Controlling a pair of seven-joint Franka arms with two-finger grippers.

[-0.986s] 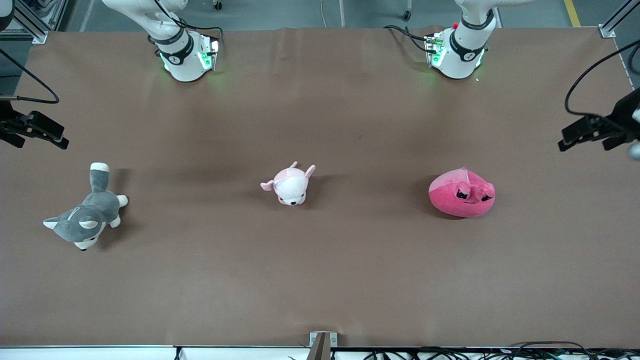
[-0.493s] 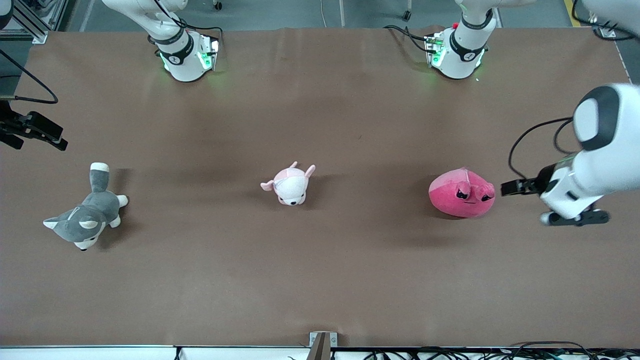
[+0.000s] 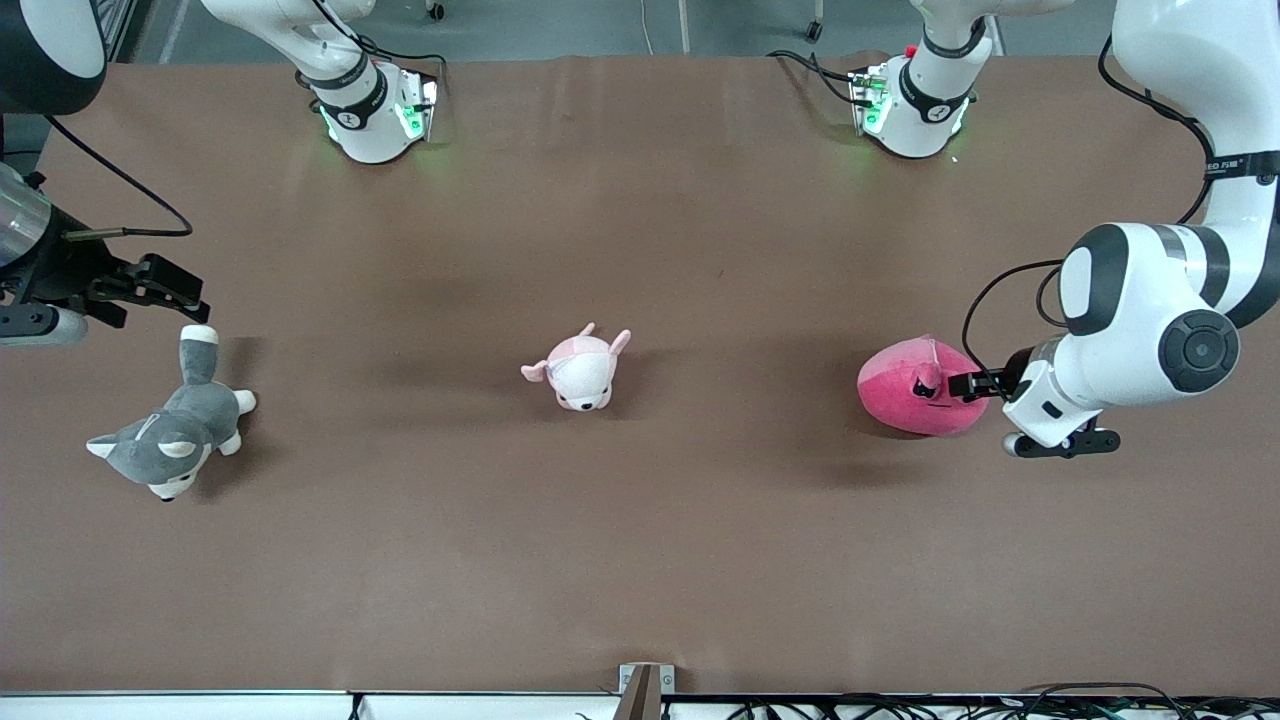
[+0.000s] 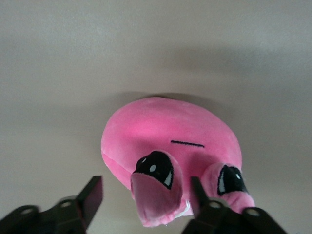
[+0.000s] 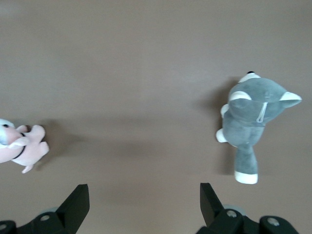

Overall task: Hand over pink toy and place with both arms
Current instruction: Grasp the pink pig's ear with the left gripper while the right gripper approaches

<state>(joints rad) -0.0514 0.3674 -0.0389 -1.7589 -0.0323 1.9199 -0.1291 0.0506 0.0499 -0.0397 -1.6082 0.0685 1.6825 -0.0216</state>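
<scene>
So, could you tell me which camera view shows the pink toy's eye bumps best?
The left wrist view: the pink toy shows large in it, with one eye bump between the open left gripper fingers. The front view shows the toy small, partly covered by that gripper. The right wrist view misses it.

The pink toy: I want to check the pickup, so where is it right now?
The pink toy lies on the table toward the left arm's end, with the left gripper at its eye bumps.
</scene>
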